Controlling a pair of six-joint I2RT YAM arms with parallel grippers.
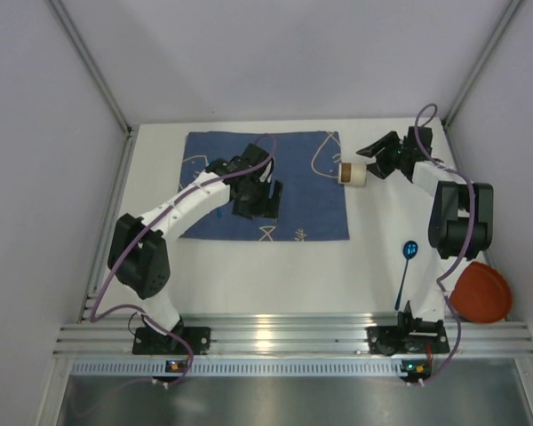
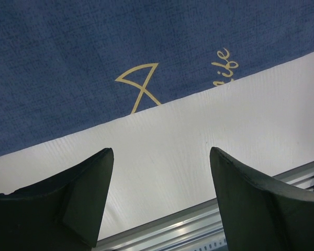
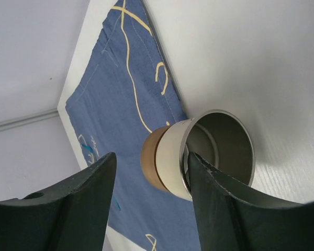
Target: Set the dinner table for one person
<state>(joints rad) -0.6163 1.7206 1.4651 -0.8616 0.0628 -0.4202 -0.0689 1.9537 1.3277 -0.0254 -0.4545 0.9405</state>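
Observation:
The white dinner table [image 1: 249,275] carries a dark blue cloth mat [image 1: 302,177] with pale line drawings. A cup [image 1: 352,173], cream with a brown base and a metal inside, lies on its side just right of the mat. In the right wrist view the cup [image 3: 170,157] sits between my fingers, its mouth facing the camera. My right gripper [image 1: 369,161] [image 3: 152,155] is open, with one fingertip [image 3: 196,162] at the cup's rim. My left gripper [image 1: 259,209] [image 2: 161,150] is open and empty above the mat's near edge [image 2: 146,63].
A blue spoon [image 1: 407,266] lies on the table at the right, handle toward the near edge. An orange-red bowl [image 1: 481,291] sits at the near right corner. A metal rail [image 1: 284,337] runs along the near edge. Grey walls enclose the table.

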